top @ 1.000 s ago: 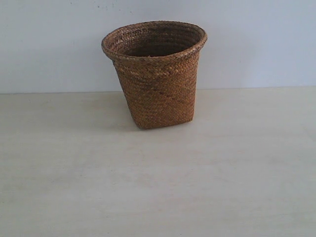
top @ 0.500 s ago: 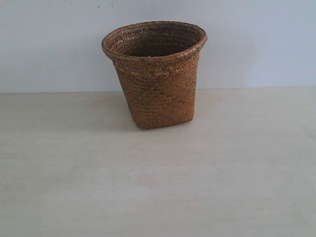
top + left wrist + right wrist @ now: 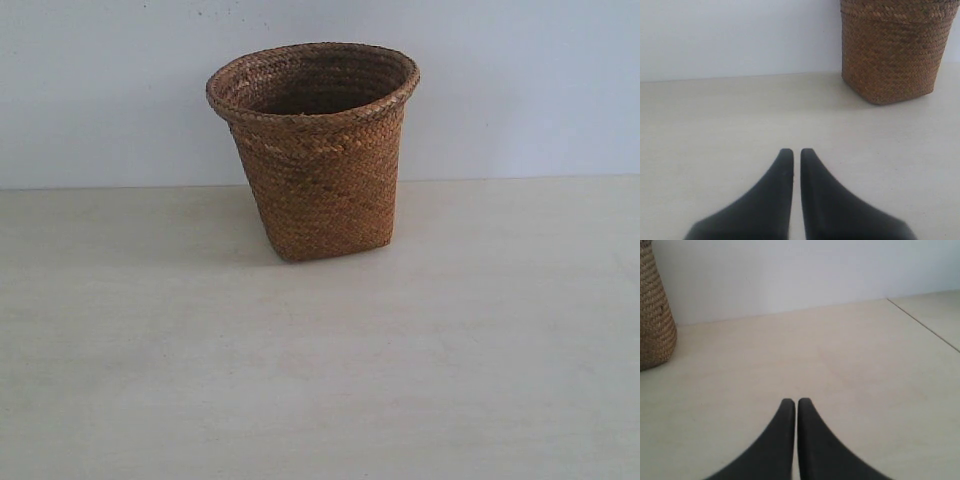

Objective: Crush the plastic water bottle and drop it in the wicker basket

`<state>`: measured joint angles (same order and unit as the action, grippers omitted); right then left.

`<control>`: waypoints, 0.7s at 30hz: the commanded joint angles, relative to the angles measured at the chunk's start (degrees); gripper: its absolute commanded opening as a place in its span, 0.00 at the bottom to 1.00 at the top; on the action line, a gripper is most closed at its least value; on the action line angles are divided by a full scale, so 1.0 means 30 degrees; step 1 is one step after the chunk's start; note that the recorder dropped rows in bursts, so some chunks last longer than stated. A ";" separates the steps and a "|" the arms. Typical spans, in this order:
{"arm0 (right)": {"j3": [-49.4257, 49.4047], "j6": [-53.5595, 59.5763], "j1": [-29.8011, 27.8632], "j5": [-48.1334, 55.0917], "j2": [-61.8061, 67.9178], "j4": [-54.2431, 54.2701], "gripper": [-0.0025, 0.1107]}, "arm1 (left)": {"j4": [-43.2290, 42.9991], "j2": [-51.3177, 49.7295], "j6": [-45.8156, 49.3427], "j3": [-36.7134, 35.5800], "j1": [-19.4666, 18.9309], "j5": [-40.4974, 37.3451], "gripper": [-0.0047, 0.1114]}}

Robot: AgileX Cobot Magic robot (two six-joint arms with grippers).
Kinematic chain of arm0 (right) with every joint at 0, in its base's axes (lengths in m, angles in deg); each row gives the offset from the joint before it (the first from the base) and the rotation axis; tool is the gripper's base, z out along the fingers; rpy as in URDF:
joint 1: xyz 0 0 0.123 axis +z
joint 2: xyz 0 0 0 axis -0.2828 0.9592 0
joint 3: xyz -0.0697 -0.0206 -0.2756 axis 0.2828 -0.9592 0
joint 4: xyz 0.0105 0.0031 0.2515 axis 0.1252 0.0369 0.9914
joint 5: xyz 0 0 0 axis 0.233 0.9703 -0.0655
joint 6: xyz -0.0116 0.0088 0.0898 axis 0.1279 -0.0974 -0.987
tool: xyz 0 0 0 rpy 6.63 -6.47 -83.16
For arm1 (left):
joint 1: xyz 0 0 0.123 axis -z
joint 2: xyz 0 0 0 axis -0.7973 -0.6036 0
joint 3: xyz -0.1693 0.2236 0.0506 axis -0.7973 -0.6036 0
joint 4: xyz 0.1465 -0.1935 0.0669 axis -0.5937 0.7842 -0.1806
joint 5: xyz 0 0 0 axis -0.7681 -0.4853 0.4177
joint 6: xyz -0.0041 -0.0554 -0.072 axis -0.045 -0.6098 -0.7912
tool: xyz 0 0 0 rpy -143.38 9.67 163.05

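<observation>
The wicker basket [image 3: 320,190] stands upright on the pale table [image 3: 320,390], close to the white wall [image 3: 520,90] behind it; its braided rim flares wide and its sides taper to a narrower base. Its inside is dark with shadow and its floor is hidden, so what it holds cannot be told.

The left gripper [image 3: 796,151] hangs well above the table, short of the basket [image 3: 892,55] and off to one side of it; its black fingers lie nearly together with only a thin slit between them, and they hold nothing. The right gripper [image 3: 792,401] sits on the basket's [image 3: 652,315] other side, farther off; its fingers are likewise pressed close and empty. A thin seam [image 3: 925,322] crosses the table beyond it, away from the basket.
</observation>
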<state>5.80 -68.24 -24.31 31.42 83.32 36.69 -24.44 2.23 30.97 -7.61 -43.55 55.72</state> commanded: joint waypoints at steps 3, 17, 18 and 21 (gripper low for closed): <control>-0.0098 -0.2332 -0.0034 0.0694 -0.0105 -0.2182 0.02 | 0.0094 0.0067 0.0000 -0.0077 -0.0060 0.0138 0.08; -0.0098 -0.0920 -0.0034 0.0726 -0.0105 -0.2182 0.02 | 0.0094 0.0067 0.0000 -0.0077 -0.0060 0.0057 0.08; -0.0098 -0.0733 -0.0034 0.0739 -0.0105 -0.2182 0.02 | 0.0094 0.0067 0.0000 -0.0077 -0.0060 0.0057 0.08; -0.0098 -0.0237 -0.0034 0.1200 -0.0105 -0.2182 0.02 | 0.0094 0.0067 0.0000 -0.0077 -0.0060 0.0057 0.08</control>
<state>5.77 -70.52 -24.31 34.14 83.32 30.61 -24.44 2.23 30.97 -7.61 -43.55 55.72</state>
